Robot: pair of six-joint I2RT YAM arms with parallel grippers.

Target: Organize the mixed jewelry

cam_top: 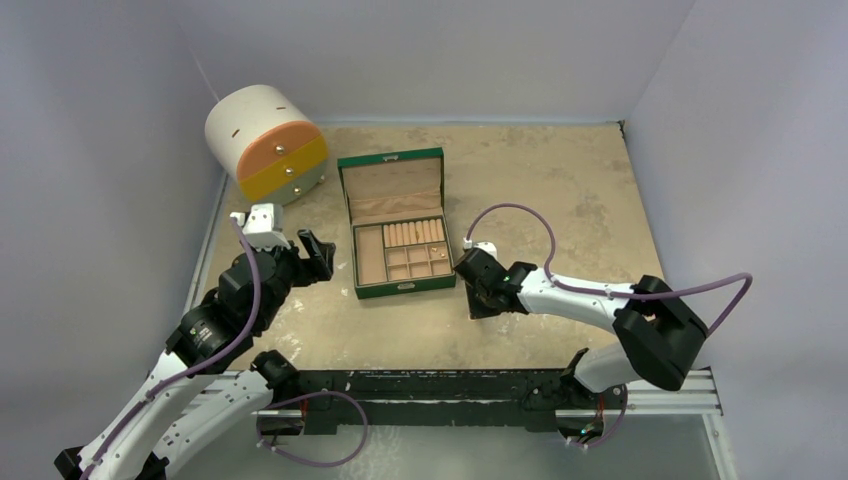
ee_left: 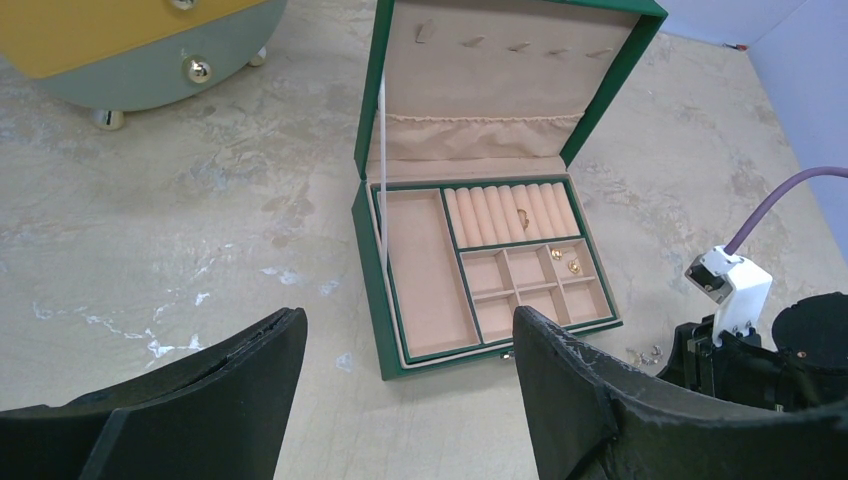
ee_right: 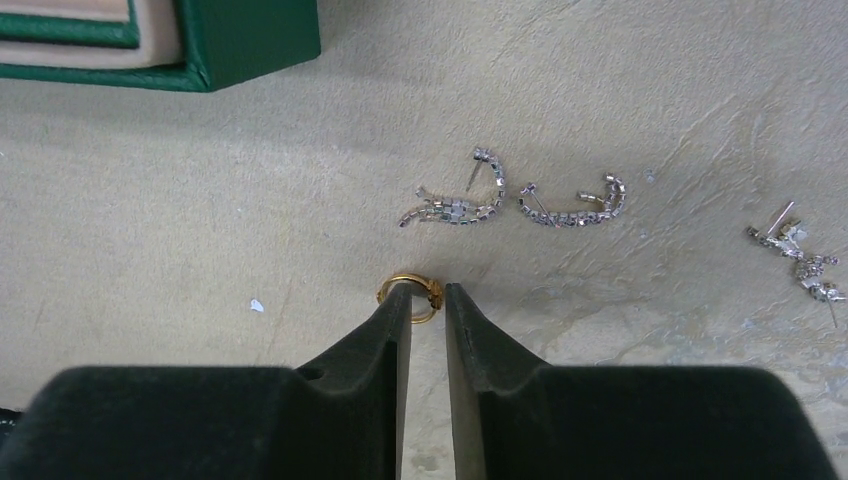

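Observation:
A small gold ring (ee_right: 386, 293) lies on the table at my right gripper (ee_right: 427, 290). Its jaws stand a narrow gap apart; the left fingertip covers part of the ring, and the ring's knot sits in the gap. Silver sparkly earrings (ee_right: 460, 207) (ee_right: 585, 203) lie just beyond, and another (ee_right: 805, 260) lies at the right. In the top view the right gripper (cam_top: 470, 292) points down right of the open green jewelry box (cam_top: 400, 288). The box holds a gold ring (ee_left: 522, 213) on the rolls and gold earrings (ee_left: 567, 263) in a small compartment. My left gripper (ee_left: 408, 320) is open and empty, left of the box (ee_left: 365, 250).
A round white cabinet (cam_top: 265, 140) with orange and yellow drawers lies at the back left, also seen in the left wrist view (ee_left: 130, 50). The box's lid stands upright. The box corner (ee_right: 250, 40) is at the upper left of the right wrist view. Grey walls enclose the table.

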